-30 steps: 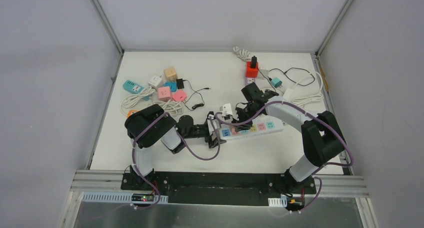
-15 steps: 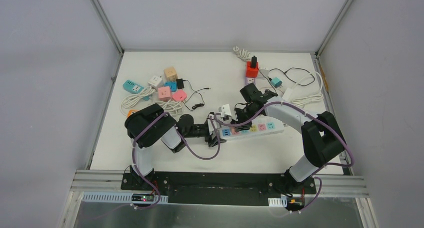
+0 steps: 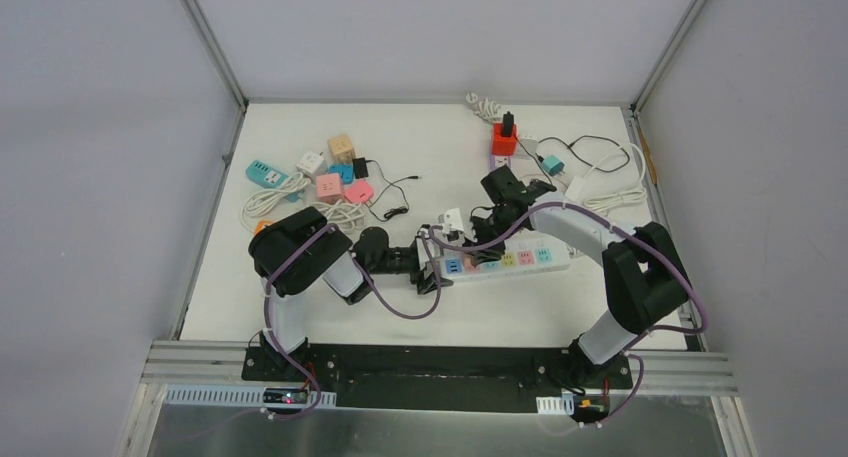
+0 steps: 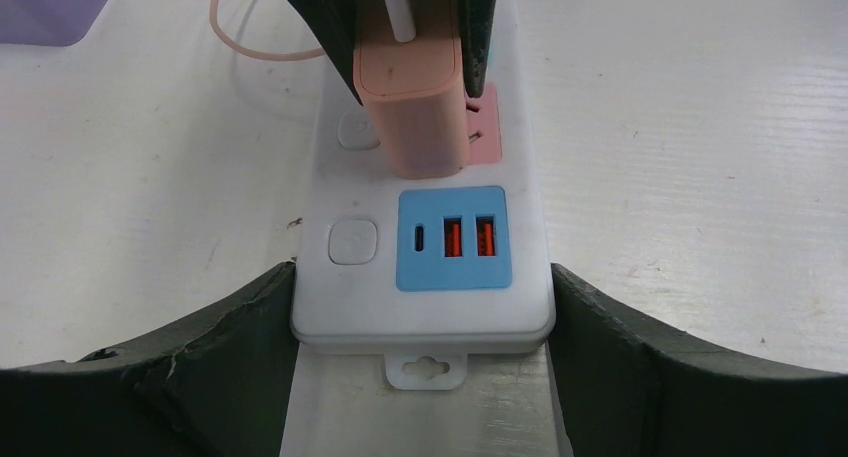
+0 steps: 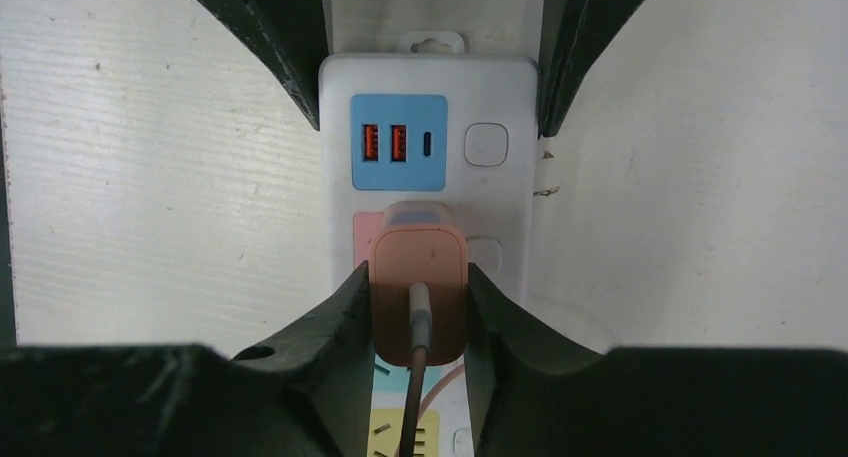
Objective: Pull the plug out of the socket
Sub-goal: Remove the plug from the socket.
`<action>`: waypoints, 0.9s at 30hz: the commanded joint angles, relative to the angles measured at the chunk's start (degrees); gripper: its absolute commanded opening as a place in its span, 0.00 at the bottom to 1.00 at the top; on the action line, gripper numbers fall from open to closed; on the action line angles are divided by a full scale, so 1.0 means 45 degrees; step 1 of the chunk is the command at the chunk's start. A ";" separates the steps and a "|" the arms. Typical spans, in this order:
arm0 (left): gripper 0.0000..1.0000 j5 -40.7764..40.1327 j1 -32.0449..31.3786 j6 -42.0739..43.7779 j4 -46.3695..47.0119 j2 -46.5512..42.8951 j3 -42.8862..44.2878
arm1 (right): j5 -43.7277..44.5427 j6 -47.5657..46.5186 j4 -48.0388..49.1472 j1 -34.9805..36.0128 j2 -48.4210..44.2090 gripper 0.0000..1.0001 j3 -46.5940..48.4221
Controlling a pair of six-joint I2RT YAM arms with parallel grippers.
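A white power strip (image 3: 505,258) with coloured sockets lies mid-table. My left gripper (image 3: 432,268) is shut on its near end, one finger (image 4: 225,352) on each side of the strip (image 4: 425,312), by the blue USB panel. A salmon-pink plug (image 4: 412,97) with a cable stands on the pink socket just past that panel. My right gripper (image 5: 418,302) is shut on this plug (image 5: 418,277), one finger (image 5: 330,327) on each side. I cannot tell whether its prongs are still in the socket. In the top view the right gripper (image 3: 470,234) hides the plug.
Coloured cube adapters and a teal strip (image 3: 268,173) with coiled white cable lie at the back left. A red cube socket with a black plug (image 3: 505,137), black cables and a white cable (image 3: 610,192) lie at the back right.
The right wrist has stayed in place over the strip. The left gripper has closed on the strip; the right grip looks the same.
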 commanded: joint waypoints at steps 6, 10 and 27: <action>0.00 0.0295 -0.0110 0.0622 -0.0167 -0.0129 0.0357 | -0.1572 -0.1682 -0.2047 -0.0690 -0.0060 0.00 0.0160; 0.00 0.0357 -0.0111 0.0639 -0.0259 -0.0122 0.0394 | -0.1407 0.0477 -0.0720 0.0008 0.0016 0.00 0.0389; 0.00 0.0604 -0.0108 0.0777 -0.0473 -0.0161 0.0438 | -0.1855 -0.1770 -0.3081 -0.0491 0.0362 0.00 0.0936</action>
